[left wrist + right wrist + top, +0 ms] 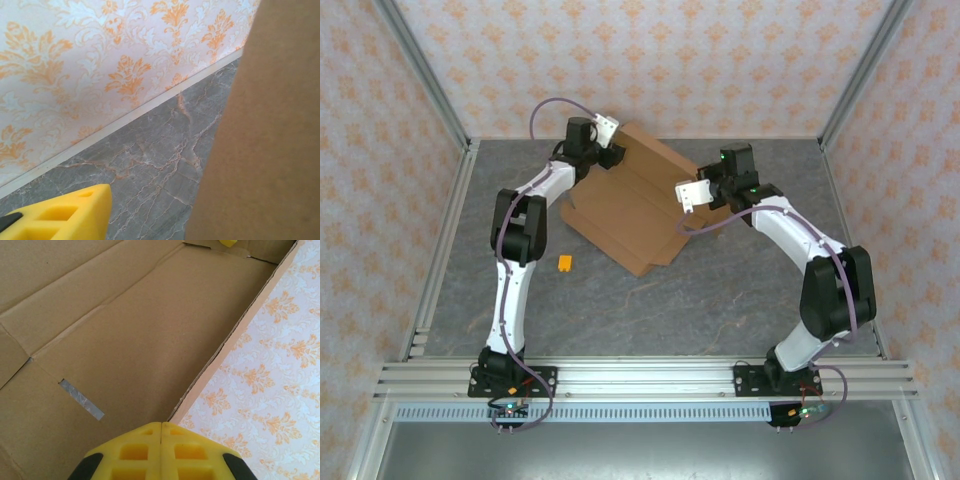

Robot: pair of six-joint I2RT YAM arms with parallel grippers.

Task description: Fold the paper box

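Observation:
The paper box (630, 205) is a large brown cardboard sheet with creases, lying tilted at the back centre of the table. My left gripper (609, 152) is at its back-left edge. In the left wrist view one yellow finger (65, 215) shows at the bottom left, well apart from a cardboard panel (265, 140) that hides the other finger. My right gripper (693, 192) is at the sheet's right side. Its yellow fingers (161, 424) are pressed together right where the raised cardboard edge (230, 335) ends, with the creased inner face (125, 330) to the left.
A tiny orange-yellow piece (566, 263) lies on the grey marble table (720, 300), left of the sheet's near corner. Patterned walls (670, 60) close in the back and sides. A short strip of tape (81, 400) sits on the cardboard.

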